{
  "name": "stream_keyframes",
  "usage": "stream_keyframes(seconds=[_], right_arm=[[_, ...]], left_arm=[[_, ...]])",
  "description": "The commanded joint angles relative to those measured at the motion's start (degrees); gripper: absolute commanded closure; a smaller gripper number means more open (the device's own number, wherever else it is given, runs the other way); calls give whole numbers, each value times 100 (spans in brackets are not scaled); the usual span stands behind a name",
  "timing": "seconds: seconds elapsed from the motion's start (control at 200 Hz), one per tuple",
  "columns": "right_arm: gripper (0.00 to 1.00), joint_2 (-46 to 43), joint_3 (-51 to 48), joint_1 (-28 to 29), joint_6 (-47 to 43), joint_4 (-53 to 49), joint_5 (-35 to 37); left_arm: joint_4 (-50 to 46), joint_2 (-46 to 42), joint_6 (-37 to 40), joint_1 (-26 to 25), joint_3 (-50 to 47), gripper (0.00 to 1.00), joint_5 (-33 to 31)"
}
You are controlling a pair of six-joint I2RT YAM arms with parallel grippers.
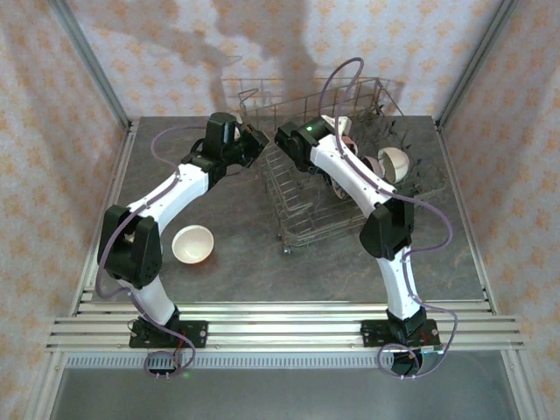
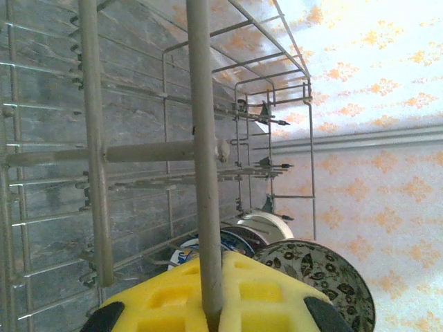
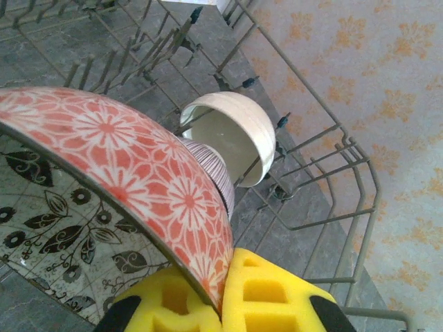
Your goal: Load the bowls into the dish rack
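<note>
Nearest the right wrist camera: a red-and-white flower-patterned ceramic bowl [image 3: 138, 159], its inside pale with black leaves. Its rim is pinched between the yellow foam pads [image 3: 270, 290] of the right jaws, which are closed on it. It is held tilted over the tines of the large grey wire dish rack [image 1: 293, 223]. Beyond it, a cream bowl [image 3: 232, 135] stands on edge in the rack, just behind a dark-striped bowl [image 3: 208, 162].

Left wrist camera: the left jaws are closed on an upright wire of the rack. Past that wire, inside the rack, are a blue-patterned bowl [image 2: 232, 242], a white-rimmed bowl [image 2: 266, 223] and a black-leaf bowl face [image 2: 318, 277]. Whether this last is the held one cannot be told.

From above: a plain white bowl [image 1: 193, 243] sits upright on the grey stone-look bench [image 1: 262, 271], apart from the rack.
</note>
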State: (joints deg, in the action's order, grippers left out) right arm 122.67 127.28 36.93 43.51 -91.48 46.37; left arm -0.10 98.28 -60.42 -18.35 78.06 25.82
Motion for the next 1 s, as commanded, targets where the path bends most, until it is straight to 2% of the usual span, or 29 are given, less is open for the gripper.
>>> stream_keyframes(seconds=[0.0,0.155,0.36,0.561,0.701,0.996], right_arm=[[100,-24,189,31,75,-373,574],[100,-23,31,245,605,-938,860],[100,-194,-482,506,1066,-1038,901],[100,-275,-1062,588,1459,-1038,856],[100,-296,-1363,588,1649,-1040,955],[100,-337,-1772,588,1898,-1045,1223]], left_arm=[[129,-228,337,46,-175,100,-1152],[-49,-157,405,-7,-73,100,-983],[-226,-149,642,-3,144,65,-824],[-521,-358,1122,24,253,48,-775],[-749,-475,1428,41,322,42,-715],[-1059,-608,1741,192,297,40,-524]])
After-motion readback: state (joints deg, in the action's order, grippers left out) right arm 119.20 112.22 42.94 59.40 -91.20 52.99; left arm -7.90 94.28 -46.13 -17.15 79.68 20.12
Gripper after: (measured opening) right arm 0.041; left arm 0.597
